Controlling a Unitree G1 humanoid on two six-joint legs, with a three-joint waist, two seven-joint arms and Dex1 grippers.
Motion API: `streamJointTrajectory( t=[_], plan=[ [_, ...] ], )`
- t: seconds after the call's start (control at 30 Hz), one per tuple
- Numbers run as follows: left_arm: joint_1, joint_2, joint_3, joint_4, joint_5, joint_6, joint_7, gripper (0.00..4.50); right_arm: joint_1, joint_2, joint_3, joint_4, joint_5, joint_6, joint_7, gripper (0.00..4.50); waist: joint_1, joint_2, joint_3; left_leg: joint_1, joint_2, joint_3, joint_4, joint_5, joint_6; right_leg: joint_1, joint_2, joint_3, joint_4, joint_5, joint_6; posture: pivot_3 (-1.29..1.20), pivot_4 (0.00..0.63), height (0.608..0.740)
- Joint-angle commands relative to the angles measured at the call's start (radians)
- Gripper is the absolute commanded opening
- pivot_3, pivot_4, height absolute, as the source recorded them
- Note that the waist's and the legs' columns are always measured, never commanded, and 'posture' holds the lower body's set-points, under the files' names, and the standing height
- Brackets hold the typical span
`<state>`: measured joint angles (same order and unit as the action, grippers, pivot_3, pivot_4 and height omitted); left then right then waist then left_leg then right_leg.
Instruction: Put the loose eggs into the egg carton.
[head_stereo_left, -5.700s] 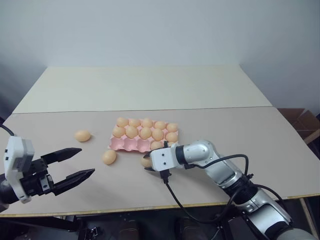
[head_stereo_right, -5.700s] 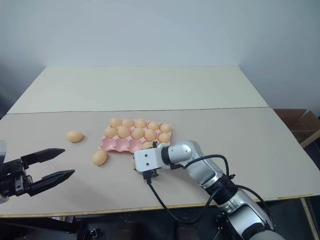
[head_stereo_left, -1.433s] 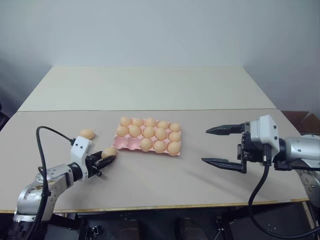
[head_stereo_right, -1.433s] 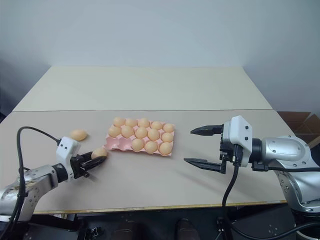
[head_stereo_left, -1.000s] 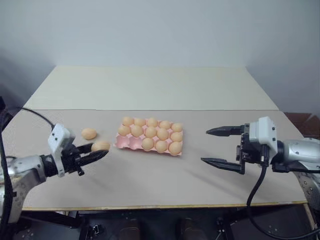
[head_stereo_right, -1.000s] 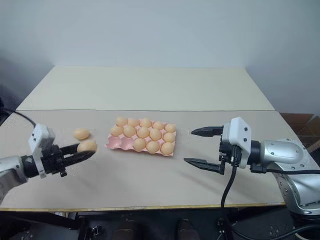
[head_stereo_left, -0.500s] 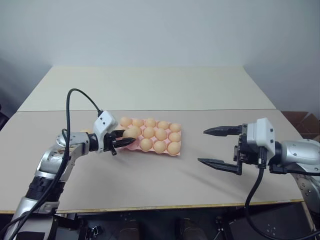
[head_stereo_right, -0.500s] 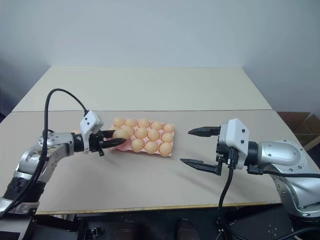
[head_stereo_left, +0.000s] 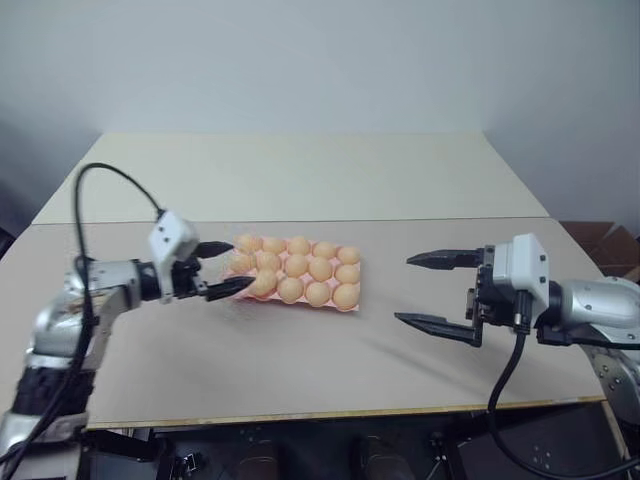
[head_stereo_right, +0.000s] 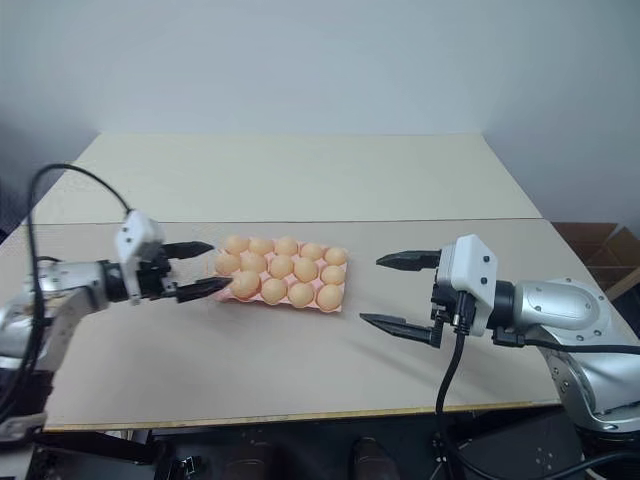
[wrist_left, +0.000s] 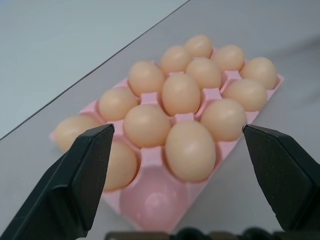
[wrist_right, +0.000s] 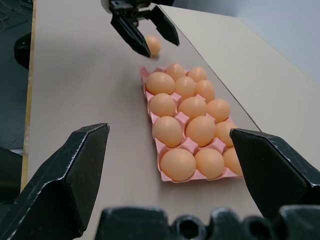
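Presently the egg carton (wrist_left: 221, 95) holds fourteen eggs, one cup (wrist_left: 152, 200) vacant; one loose egg (wrist_right: 153, 45) beyond; left gripper (head_stereo_left: 220, 268) and right gripper (head_stereo_left: 436, 291) both spread, empty.

The left pincer (head_stereo_left: 222, 268) is stretched forward and inward with its black fingers spread wide, holding nothing. The right pincer (head_stereo_left: 428, 290) points leftward, its fingers equally wide apart and empty.

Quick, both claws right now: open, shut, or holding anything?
Left claw: open, holding nothing, at the near-left end of the egg carton.
Right claw: open, holding nothing, right of the carton.
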<state>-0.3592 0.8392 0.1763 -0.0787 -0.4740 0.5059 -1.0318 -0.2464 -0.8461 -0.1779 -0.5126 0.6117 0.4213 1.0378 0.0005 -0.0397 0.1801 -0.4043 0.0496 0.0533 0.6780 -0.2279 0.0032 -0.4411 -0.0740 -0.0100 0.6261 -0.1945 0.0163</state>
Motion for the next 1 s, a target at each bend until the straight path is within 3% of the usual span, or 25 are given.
streamJointTrajectory(
  t=[0.03,0.17,0.33,0.53,0.67,1.0],
  plan=[
    [0.112,0.077,0.167,-0.115,-0.035,-0.001,-0.021,4.47,-0.025,-0.001,-0.017,0.017,0.006,-0.038,0.018,4.5,-0.002,0.0,0.0,0.0,0.0,0.0,0.0,0.0,0.0,0.0,0.0,0.0,0.0,0.0,0.0,0.0,0.15,0.74],
    [0.292,0.107,0.386,-0.214,-0.086,0.03,-0.025,4.47,-0.038,-0.002,-0.006,0.052,-0.008,-0.063,0.038,4.5,-0.003,0.0,0.0,0.0,0.0,0.001,0.0,0.0,0.0,-0.001,-0.002,0.0,0.0,-0.003,-0.005,0.0,0.15,0.74],
    [0.551,0.074,0.703,-0.388,-0.199,0.157,-0.047,4.47,-0.041,0.002,-0.004,0.102,-0.013,-0.087,0.063,4.5,-0.003,0.0,0.0,0.0,0.001,0.002,0.0,0.0,0.0,-0.001,-0.002,0.0,-0.001,-0.004,-0.006,0.0,0.15,0.74],
    [0.735,0.022,0.909,-0.497,-0.316,0.277,-0.029,4.47,-0.069,0.009,0.011,0.148,-0.013,-0.094,0.088,4.5,0.003,0.0,0.0,0.002,0.001,0.001,0.0,0.0,0.0,-0.001,-0.002,-0.001,0.0,-0.004,-0.006,0.0,0.15,0.74],
    [0.783,-0.015,0.945,-0.552,-0.353,0.295,0.032,4.47,-0.085,0.01,0.022,0.172,-0.022,-0.098,0.102,4.5,0.004,0.0,0.0,0.002,0.001,0.002,0.0,0.0,-0.001,-0.001,-0.002,0.0,0.0,-0.004,-0.007,0.0,0.15,0.74],
    [0.754,-0.022,0.902,-0.57,-0.396,0.281,0.168,4.47,-0.128,0.016,0.043,0.203,-0.032,-0.103,0.109,4.5,0.006,0.0,0.0,0.001,0.001,0.002,0.0,0.0,-0.001,-0.001,-0.002,0.0,0.0,-0.004,-0.007,0.0,0.15,0.74]
  ],
)
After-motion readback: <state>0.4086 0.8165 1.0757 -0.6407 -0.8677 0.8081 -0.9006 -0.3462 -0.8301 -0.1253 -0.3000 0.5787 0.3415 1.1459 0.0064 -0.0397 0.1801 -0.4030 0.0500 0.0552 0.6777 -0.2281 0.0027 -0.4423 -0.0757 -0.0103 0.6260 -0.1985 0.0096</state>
